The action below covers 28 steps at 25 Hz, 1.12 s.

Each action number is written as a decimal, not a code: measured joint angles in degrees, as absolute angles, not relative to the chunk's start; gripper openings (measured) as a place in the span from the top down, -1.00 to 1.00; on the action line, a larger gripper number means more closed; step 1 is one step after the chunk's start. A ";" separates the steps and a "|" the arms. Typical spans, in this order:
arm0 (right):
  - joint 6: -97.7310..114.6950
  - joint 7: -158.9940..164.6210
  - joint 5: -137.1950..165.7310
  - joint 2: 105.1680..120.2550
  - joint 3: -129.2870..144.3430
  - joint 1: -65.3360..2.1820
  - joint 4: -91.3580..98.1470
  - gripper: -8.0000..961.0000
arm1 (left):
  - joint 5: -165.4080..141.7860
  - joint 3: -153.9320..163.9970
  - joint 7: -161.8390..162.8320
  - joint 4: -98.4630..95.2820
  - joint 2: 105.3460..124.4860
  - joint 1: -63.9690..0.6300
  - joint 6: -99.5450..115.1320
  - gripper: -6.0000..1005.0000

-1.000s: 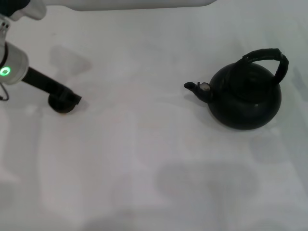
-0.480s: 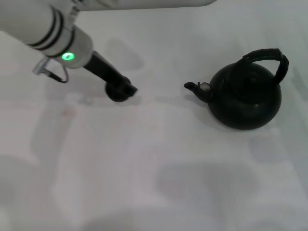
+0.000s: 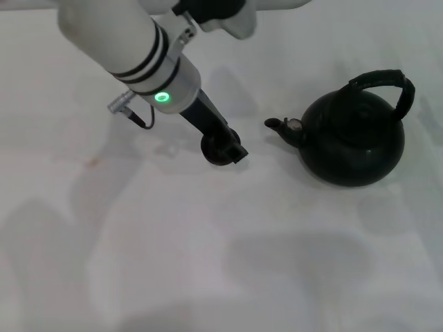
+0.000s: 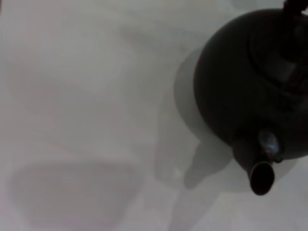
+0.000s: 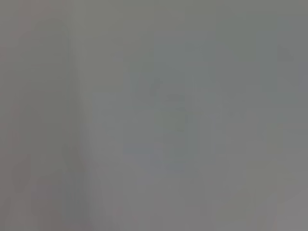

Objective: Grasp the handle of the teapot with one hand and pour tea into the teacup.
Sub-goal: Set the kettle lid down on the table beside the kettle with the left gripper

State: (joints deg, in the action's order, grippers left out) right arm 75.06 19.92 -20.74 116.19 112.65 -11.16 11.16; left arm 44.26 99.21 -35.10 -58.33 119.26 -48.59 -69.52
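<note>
The black round teapot [image 3: 356, 142] stands on the white table at the right, its spout [image 3: 280, 126] pointing left and its black ribbed handle [image 3: 384, 79] arching over the top. My left gripper [image 3: 227, 146] is just left of the spout, shut on the small dark teacup [image 3: 214, 153], low at the table surface. The left wrist view shows the teapot [image 4: 240, 86] and its dark-tipped spout [image 4: 261, 177] close by; the cup does not show there. My right gripper is out of view; its wrist view shows only blank grey.
The white table [image 3: 208, 263] stretches around both things, with soft shadows on it. My left arm's white forearm [image 3: 131, 48] reaches in from the upper left.
My left gripper has moved from the far left to the right with the teacup, ending close to the teapot's spout. The teapot has not moved.
</note>
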 joint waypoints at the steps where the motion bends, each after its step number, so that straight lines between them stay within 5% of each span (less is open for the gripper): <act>1: 75.15 19.92 -20.74 116.19 112.66 -11.16 11.16 -0.82 | 44.26 99.86 -34.83 -58.32 119.27 -48.73 -69.37 -0.31; 28: 74.88 20.64 -20.74 116.19 112.66 -11.25 11.16 -0.82 | 44.88 107.39 -32.80 -55.21 119.44 -48.99 -66.44 -0.50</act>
State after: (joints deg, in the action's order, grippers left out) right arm 74.88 20.64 -20.74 116.19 112.66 -11.25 11.16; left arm 44.88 107.39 -32.80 -55.21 119.44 -48.99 -66.44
